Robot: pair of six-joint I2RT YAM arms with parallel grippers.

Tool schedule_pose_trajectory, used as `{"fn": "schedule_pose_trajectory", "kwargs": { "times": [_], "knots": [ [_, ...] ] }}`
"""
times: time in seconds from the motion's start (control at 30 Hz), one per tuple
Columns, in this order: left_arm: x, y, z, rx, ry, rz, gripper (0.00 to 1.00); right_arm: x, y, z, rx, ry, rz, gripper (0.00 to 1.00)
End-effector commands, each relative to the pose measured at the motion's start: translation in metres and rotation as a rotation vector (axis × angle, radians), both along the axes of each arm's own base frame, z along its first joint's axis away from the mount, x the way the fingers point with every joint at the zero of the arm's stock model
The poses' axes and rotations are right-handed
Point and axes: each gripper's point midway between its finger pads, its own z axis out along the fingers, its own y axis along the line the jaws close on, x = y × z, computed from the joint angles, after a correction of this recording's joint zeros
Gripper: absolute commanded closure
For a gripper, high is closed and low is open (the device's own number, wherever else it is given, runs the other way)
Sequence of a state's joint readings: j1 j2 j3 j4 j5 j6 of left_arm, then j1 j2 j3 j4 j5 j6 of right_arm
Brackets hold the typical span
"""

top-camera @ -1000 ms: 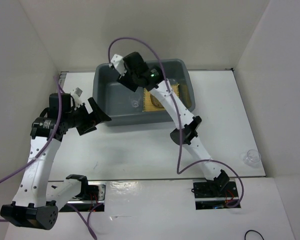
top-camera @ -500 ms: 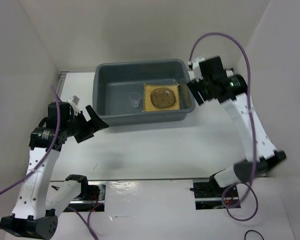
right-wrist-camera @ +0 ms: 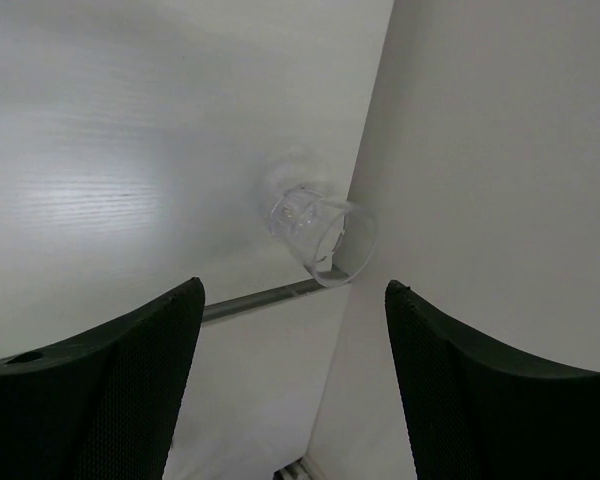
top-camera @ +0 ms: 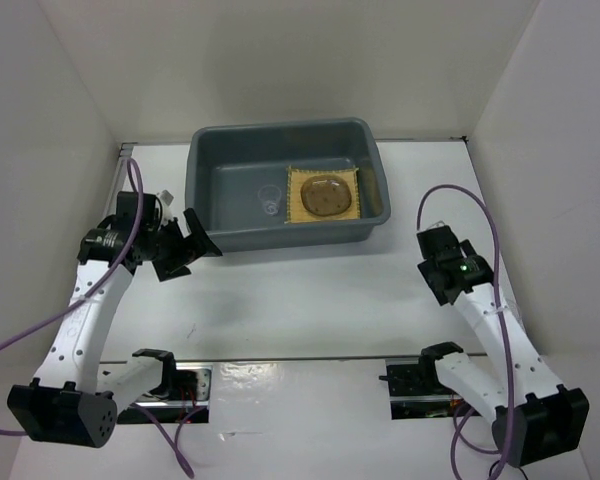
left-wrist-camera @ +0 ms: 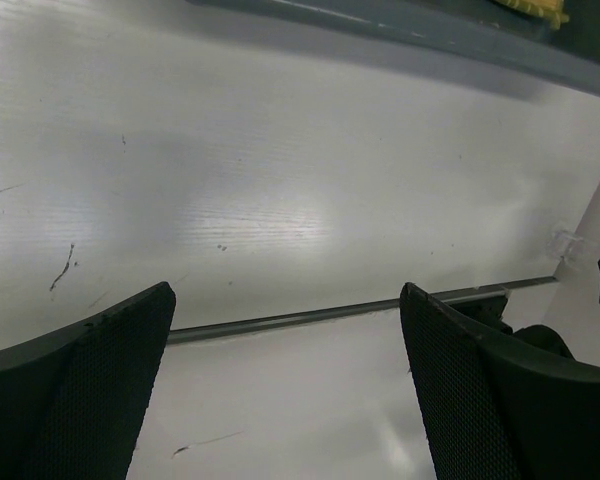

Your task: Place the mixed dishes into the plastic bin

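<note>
The grey plastic bin (top-camera: 202, 190) stands at the back of the table. Inside it lies the tan bamboo mat (top-camera: 297, 205) with a see-through round plate (top-camera: 325, 193) on top, and a small clear cup (top-camera: 271, 200) stands to their left. Another clear cup (right-wrist-camera: 315, 230) stands on the table against the right wall, also visible far off in the left wrist view (left-wrist-camera: 577, 243). My right gripper (right-wrist-camera: 292, 285) (top-camera: 433, 260) hangs open above and short of this cup, nothing between its fingers. My left gripper (left-wrist-camera: 285, 288) (top-camera: 195, 247) is open and empty by the bin's near left corner.
White walls close in the table on the left, back and right (right-wrist-camera: 500, 150). A dark groove (left-wrist-camera: 310, 316) runs across the table near the front edge. Purple cables loop from both arms.
My right arm has swung out of the bin, across to the right and back down toward the cup by the wall. The left gripper has come down slightly.
</note>
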State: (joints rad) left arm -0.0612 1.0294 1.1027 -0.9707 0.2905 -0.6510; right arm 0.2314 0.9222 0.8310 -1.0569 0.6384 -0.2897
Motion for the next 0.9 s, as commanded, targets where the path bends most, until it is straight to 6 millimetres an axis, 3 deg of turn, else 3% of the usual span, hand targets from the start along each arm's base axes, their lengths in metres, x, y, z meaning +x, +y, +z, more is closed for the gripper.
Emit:
{"fn": "schedule_pose_trajectory", "kwargs": {
  "times": [0.0, 0.2, 0.33, 0.5, 0.63, 0.87],
  "knots": [
    [0.003, -0.002, 0.002, -0.003, -0.013, -0.043, 0.01, -0.003, -0.021, -0.006, -0.077, -0.091, -0.074, 0.22],
    [-0.004, -0.003, -0.003, -0.006, 0.027, -0.056, 0.01, -0.027, -0.057, -0.032, -0.112, -0.032, -0.168, 0.22],
    [-0.004, -0.004, -0.003, -0.011, 0.03, -0.048, 0.01, -0.035, -0.059, -0.05, -0.122, -0.003, -0.172, 0.22],
    [-0.008, -0.003, -0.004, -0.01, 0.061, -0.048, 0.01, -0.029, -0.062, -0.054, -0.14, -0.062, -0.2, 0.22],
    [-0.009, 0.0, -0.007, 0.012, 0.086, -0.045, 0.01, -0.035, -0.06, -0.067, -0.129, -0.032, -0.199, 0.22],
    [-0.009, 0.0, -0.007, 0.012, 0.086, -0.045, 0.01, -0.03, -0.056, -0.064, -0.087, -0.072, -0.186, 0.24]
  ]
}}
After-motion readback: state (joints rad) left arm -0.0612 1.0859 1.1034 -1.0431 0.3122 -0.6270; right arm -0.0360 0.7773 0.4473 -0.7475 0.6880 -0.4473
